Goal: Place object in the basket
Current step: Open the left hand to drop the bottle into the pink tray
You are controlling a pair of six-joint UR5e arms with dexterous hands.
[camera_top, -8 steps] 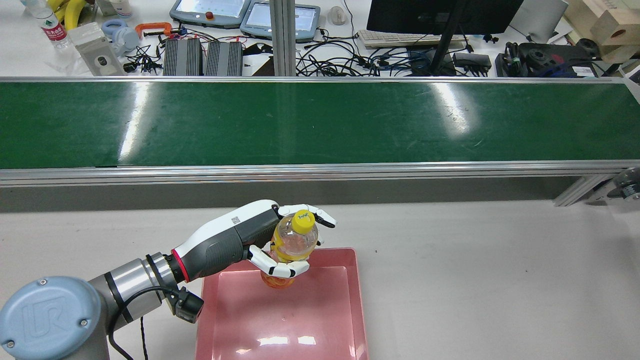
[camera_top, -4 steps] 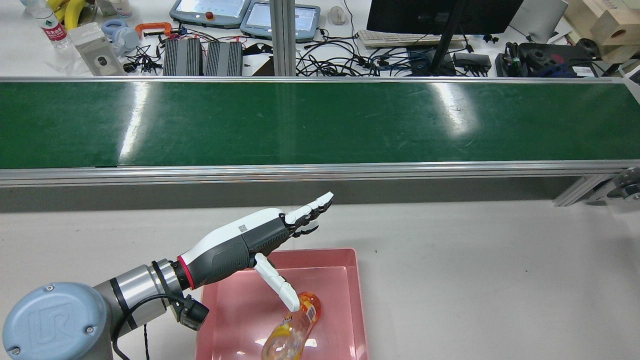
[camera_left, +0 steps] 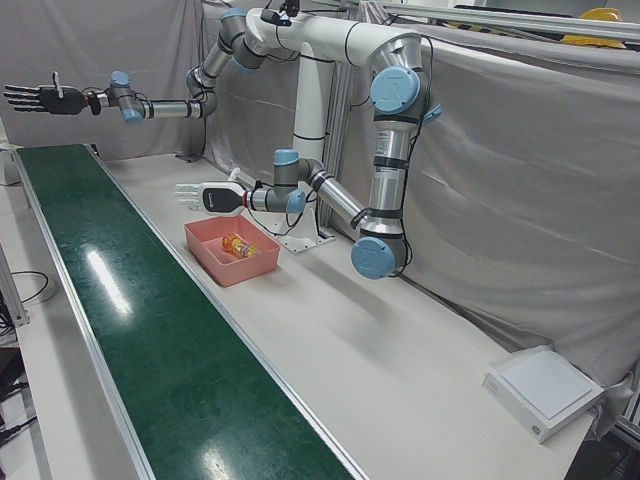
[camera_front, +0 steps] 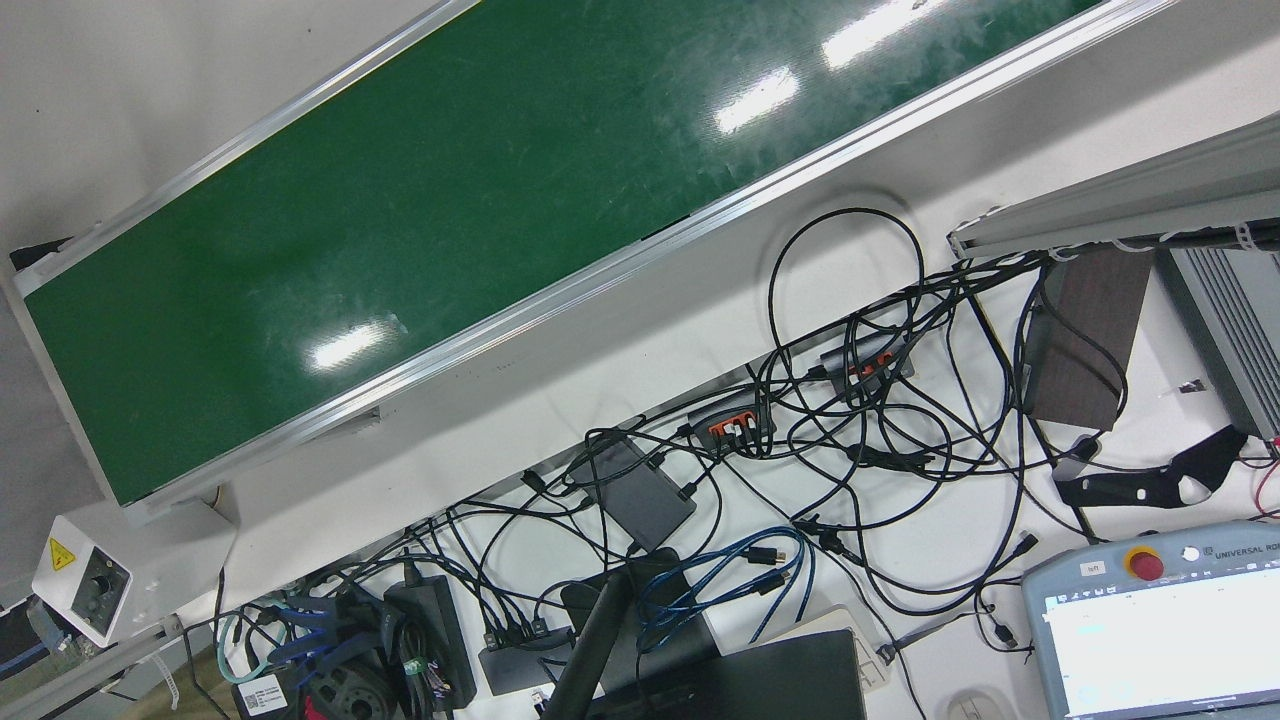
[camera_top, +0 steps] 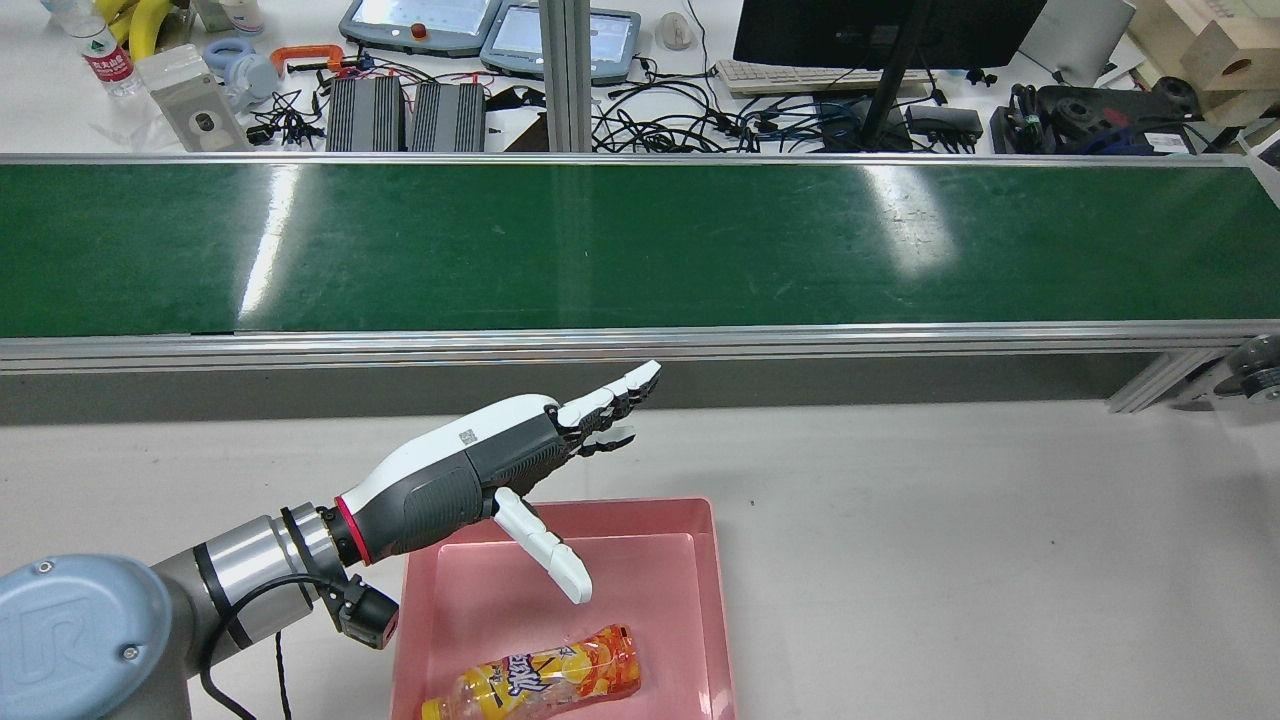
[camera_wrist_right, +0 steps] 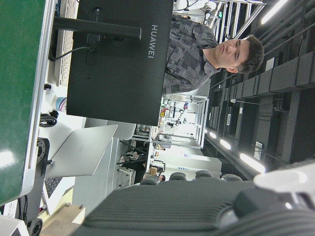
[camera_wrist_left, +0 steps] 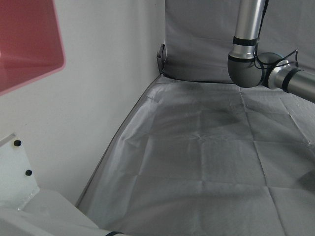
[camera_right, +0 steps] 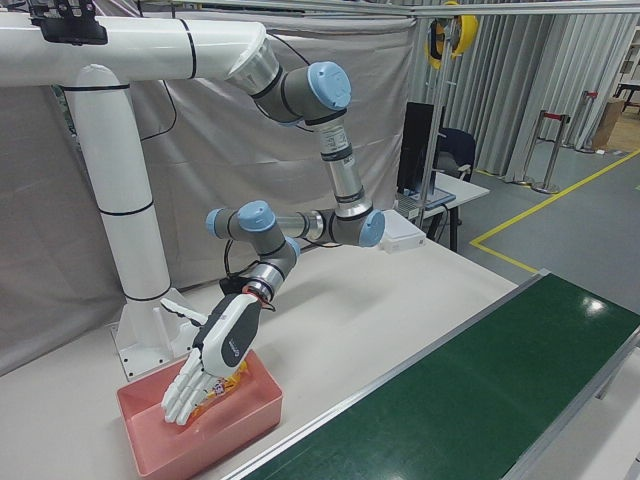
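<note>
Left hand (camera_top: 500, 465) empty, fingers (camera_top: 610, 400) splayed straight out, thumb angled down over the basket (camera_top: 715, 600). White and grey shell, red ring at the wrist. It hangs above the basket's rear-left part, touching nothing.

Bottle (camera_top: 545, 680) lies on its side on the basket floor, near the edge closest to the rear camera, cap end toward that view's left. Clear plastic, orange-yellow printed label; cap is cut off by the frame edge. In the left-front view the bottle (camera_left: 238, 245) shows as a small orange shape in the middle of the tray.

Basket is a shallow pink rectangular plastic tray with sloped walls and a glossy floor, sitting on the pale matte counter (camera_top: 950, 560), just beside the conveyor (camera_top: 640, 245). Conveyor: glossy green belt, aluminium side rails.

Right hand (camera_left: 35, 97) is raised high beyond the far end of the belt, fingers spread, holding nothing.

Right hand view: a black monitor and a person behind it.
</note>
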